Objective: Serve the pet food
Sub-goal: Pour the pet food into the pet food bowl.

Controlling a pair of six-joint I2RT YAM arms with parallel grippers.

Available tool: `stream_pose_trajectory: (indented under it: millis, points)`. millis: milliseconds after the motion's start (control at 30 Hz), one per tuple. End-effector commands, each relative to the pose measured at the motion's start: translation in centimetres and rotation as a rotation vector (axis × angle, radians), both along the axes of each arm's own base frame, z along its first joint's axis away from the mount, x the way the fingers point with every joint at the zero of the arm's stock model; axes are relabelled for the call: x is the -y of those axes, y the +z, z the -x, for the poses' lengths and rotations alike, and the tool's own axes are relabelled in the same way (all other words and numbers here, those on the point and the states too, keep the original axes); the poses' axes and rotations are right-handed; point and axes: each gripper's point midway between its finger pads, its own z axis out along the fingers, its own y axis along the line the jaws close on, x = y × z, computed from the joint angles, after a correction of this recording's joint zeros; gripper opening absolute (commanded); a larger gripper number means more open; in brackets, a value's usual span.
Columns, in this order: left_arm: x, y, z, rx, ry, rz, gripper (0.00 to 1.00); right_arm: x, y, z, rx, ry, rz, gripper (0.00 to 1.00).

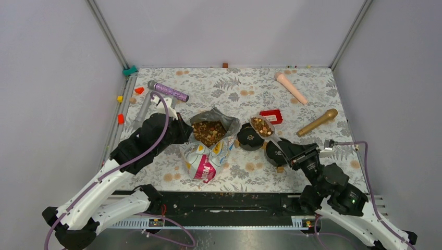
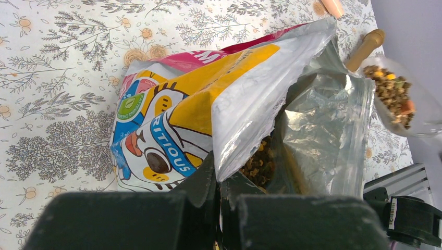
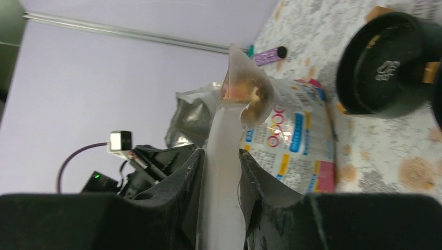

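Note:
The yellow, white and pink cat-print bag (image 1: 204, 159) lies open in the middle of the table, with brown and tan pet food (image 1: 208, 132) showing in its mouth. My left gripper (image 1: 182, 130) is shut on the bag's torn silver rim (image 2: 245, 120), and kibble (image 2: 258, 164) lies just behind its fingertips (image 2: 208, 174). My right gripper (image 1: 280, 146) is shut on the handle of a clear scoop (image 1: 261, 126). The scoop is filled with kibble and held above and beside a black bowl (image 1: 250, 138). In the right wrist view the pale handle (image 3: 221, 172) runs between the fingers up to the scoop head (image 3: 245, 91).
A second black bowl (image 1: 273, 154) sits under my right gripper. A red box (image 1: 272, 115) lies behind the scoop. A gold pestle-like stick (image 1: 317, 122), a peach cone (image 1: 291, 87), a purple cylinder (image 1: 169, 91) and a grey tool (image 1: 143, 109) lie around. Small coloured blocks (image 1: 121, 119) line the left edge.

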Motion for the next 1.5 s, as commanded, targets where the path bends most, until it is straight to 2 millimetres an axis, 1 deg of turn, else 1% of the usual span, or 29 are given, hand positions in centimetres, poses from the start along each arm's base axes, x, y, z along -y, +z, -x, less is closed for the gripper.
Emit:
stream_pose_trajectory:
  millis: [0,33,100,167,267,367,467,567,967,1133,1467]
  points:
    - [0.8,3.0,-0.7,0.081,0.004,0.097,0.00,1.9,-3.2,-0.5,-0.086,-0.091,0.053,0.00]
    - [0.7,3.0,-0.7,0.082,0.005,0.097,0.00,2.0,-4.4,-0.5,-0.114,-0.097,0.079,0.00]
    - [0.7,3.1,-0.7,0.085,0.005,0.098,0.00,2.2,-5.9,-0.5,-0.150,-0.110,0.111,0.00]
    - [0.7,3.1,-0.7,0.084,0.005,0.097,0.00,2.3,-7.0,-0.5,-0.173,-0.117,0.132,0.00]
    - [0.7,3.1,-0.7,0.085,0.004,0.096,0.00,2.1,-8.1,-0.5,-0.199,-0.116,0.150,0.00]
    - [0.7,3.1,-0.7,0.085,0.003,0.095,0.00,2.2,-8.9,-0.9,-0.211,-0.132,0.214,0.00]
    - [0.7,3.0,-0.6,0.085,0.002,0.095,0.00,2.3,-9.0,-1.1,-0.211,-0.143,0.273,0.00]
    - [0.7,3.2,-0.6,0.088,-0.002,0.095,0.00,2.2,-9.0,-1.3,-0.214,-0.146,0.296,0.00]
    - [0.9,3.0,-0.6,0.082,-0.011,0.089,0.00,1.1,-8.8,-1.4,-0.236,-0.112,0.315,0.00]
    - [0.8,3.0,-0.6,0.085,-0.008,0.090,0.00,0.4,-8.1,-1.6,-0.241,-0.095,0.346,0.00]
    - [1.2,2.8,-0.5,0.074,-0.025,0.090,0.00,-0.6,-7.0,-2.6,-0.245,-0.083,0.486,0.00]
